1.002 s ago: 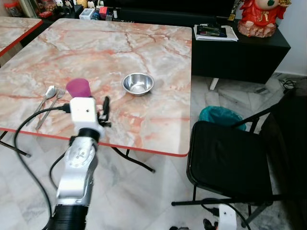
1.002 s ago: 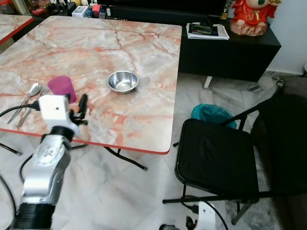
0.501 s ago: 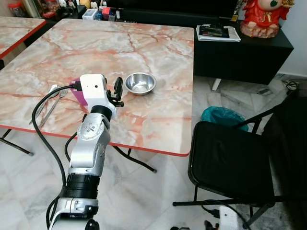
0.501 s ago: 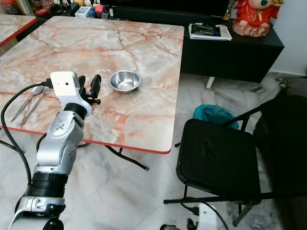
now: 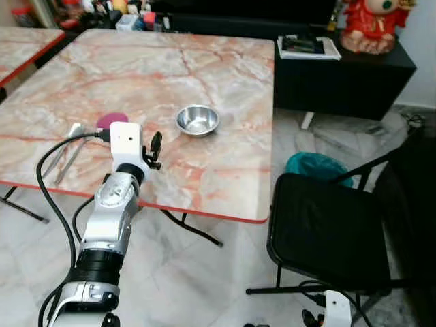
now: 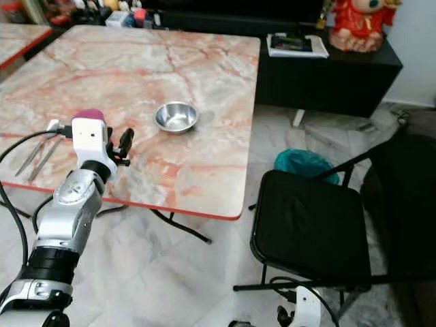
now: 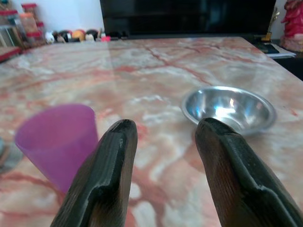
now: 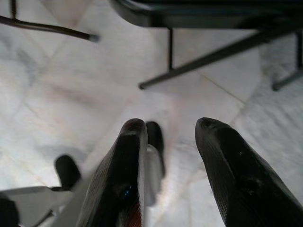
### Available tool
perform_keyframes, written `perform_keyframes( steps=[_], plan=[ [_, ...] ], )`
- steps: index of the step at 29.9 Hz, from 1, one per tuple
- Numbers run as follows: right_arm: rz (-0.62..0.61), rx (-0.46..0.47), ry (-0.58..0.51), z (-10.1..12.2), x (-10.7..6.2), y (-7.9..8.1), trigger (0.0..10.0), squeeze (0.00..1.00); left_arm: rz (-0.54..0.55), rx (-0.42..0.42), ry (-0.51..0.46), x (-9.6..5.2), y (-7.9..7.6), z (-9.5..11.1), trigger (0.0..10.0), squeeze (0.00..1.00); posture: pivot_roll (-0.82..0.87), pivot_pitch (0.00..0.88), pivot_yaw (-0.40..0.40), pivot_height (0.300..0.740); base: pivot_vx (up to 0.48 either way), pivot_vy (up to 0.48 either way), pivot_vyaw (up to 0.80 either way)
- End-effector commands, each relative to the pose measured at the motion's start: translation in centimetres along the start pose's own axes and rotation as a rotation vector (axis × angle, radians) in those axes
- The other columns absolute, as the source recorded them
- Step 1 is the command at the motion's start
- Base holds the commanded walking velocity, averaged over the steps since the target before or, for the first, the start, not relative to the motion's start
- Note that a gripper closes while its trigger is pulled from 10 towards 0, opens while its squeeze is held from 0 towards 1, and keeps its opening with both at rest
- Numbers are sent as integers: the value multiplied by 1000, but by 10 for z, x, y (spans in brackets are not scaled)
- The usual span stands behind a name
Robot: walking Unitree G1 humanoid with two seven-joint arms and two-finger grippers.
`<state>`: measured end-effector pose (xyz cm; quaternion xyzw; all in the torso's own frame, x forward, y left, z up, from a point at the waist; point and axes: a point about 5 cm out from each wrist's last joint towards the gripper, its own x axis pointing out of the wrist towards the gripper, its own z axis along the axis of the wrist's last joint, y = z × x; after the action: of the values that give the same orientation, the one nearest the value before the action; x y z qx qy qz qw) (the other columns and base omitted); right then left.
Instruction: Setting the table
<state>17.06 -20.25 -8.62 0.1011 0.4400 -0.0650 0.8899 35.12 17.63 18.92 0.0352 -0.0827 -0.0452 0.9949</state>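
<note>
A steel bowl [image 5: 197,120] sits near the middle of the marble table [image 5: 204,61]. A purple cup [image 5: 111,120] stands to its left, partly hidden behind my left wrist. A spoon [image 5: 73,129] and a fork [image 5: 84,134] lie side by side left of the cup. My left gripper [image 5: 154,146] hovers over the table's front part, open and holding nothing. In the left wrist view the cup [image 7: 59,142] is beside one finger and the bowl [image 7: 229,106] lies beyond the other. My right gripper [image 8: 168,125] hangs open over the floor.
A black folding chair [image 5: 327,225] stands at the table's right side, with a teal bin [image 5: 315,165] behind it. A black cabinet [image 5: 340,82] with papers and a red figurine [image 5: 368,24] lies beyond. A second marble table [image 5: 20,41] is at far left.
My left gripper reached forward over the table toward the bowl and ended slightly lower. It stayed open. Cup, bowl and cutlery have not moved.
</note>
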Motion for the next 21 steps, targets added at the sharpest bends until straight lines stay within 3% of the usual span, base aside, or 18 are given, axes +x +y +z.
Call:
perform_keyframes(
  steps=[1,9,21],
  plan=[
    [6,-7,30,-8,0,9,10000,0,3,30,-17,-1,7,4,10000,0,-30,148,-14,740,247,0,0],
    [8,-7,38,-12,0,14,10000,0,-3,44,-24,-1,9,3,10000,0,-35,147,-17,740,288,0,0],
    [-20,-6,44,-18,-7,-14,10000,0,-15,25,-35,0,7,6,10000,0,-34,149,-17,740,375,0,-129]
  ],
)
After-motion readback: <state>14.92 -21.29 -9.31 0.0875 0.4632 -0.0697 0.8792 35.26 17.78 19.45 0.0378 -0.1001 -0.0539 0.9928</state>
